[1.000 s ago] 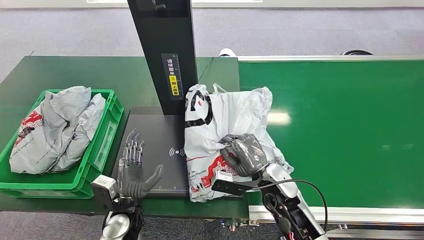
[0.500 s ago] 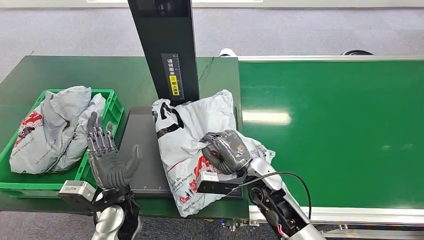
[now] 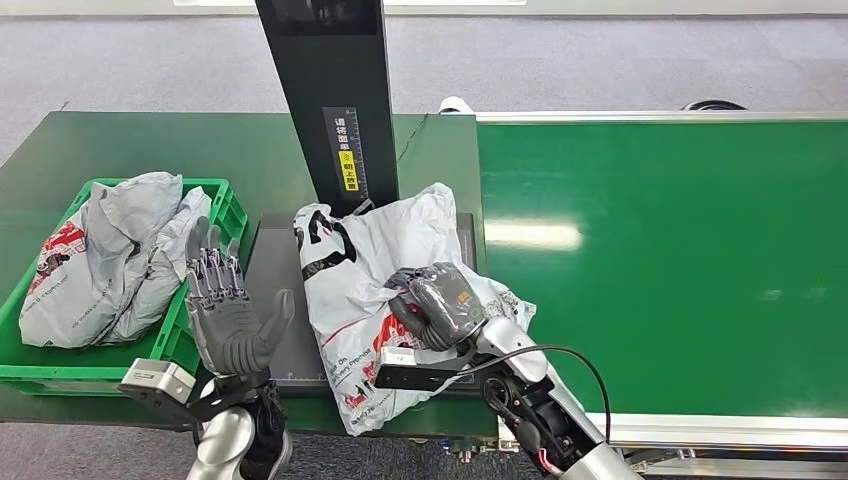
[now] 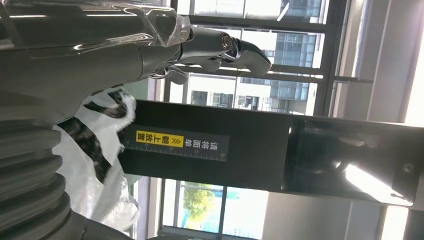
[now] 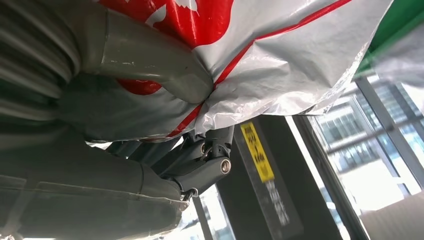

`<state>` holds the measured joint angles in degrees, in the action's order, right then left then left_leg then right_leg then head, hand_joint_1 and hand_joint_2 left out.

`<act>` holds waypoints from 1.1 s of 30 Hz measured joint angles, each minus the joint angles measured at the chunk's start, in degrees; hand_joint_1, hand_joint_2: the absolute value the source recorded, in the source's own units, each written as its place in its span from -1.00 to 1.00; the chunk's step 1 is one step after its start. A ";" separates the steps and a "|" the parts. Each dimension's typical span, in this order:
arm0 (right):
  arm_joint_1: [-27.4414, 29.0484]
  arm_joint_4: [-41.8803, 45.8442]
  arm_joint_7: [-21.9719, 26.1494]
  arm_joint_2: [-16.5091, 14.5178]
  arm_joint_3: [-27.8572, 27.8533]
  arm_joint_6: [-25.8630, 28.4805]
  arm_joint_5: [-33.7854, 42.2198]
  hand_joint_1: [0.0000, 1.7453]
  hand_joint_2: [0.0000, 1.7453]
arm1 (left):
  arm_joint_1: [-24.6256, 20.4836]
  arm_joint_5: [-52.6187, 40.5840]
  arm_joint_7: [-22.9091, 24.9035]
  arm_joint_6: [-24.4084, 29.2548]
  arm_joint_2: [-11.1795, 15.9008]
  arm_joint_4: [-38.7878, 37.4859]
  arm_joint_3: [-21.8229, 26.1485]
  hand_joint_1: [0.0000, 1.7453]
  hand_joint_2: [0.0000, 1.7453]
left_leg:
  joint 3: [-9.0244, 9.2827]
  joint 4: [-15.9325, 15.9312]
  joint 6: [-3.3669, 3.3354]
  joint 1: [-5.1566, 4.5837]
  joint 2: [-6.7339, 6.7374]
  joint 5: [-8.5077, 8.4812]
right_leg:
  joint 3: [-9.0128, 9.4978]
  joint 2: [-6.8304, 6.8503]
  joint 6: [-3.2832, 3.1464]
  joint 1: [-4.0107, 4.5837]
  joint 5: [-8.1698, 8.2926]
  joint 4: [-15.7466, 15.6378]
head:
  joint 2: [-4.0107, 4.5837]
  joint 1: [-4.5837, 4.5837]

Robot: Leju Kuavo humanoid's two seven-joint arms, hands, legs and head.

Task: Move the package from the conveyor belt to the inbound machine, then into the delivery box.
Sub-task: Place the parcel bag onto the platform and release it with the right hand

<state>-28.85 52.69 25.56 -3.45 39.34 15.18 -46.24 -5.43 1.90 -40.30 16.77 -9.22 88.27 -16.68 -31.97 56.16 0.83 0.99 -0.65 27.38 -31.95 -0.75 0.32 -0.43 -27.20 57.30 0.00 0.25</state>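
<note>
Count, head view:
- White plastic package, red and black print: 1, on scanner plate.
- Grey plastic packages: at least 2 in crate, exact number unclear.
- Green crate: 1.
- Inbound machine with black column: 1.
- Green conveyor belt: 1.
- Robot hands: 2, left hand, right hand.

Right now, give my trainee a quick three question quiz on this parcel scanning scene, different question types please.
1. True or false: the right hand grips the white plastic package with red print.
2. Which hand is spread and holds nothing? A) left B) right
3. Fill in: grey bags lie in the ___ plastic crate.

Key: 1 true. 2 A, the left hand. 3 green.
</note>
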 joint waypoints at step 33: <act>-2.23 -8.47 0.49 -1.69 2.34 -1.44 0.86 -1.00 1.00 | -0.64 0.57 0.00 0.02 0.43 -1.90 -0.21 -1.00 1.00 | 0.01 0.00 0.00 0.00 0.00 0.00 | 0.00 0.00 0.00 0.00 0.00 0.00 | 0.00 -0.01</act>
<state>-31.08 44.22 26.04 -5.14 41.68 13.74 -45.38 -6.08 2.47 -40.30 16.79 -8.79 86.37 -16.90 -31.96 56.16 0.83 0.99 -0.64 27.38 -31.96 -0.75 0.32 -0.43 -27.20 57.30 0.00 0.24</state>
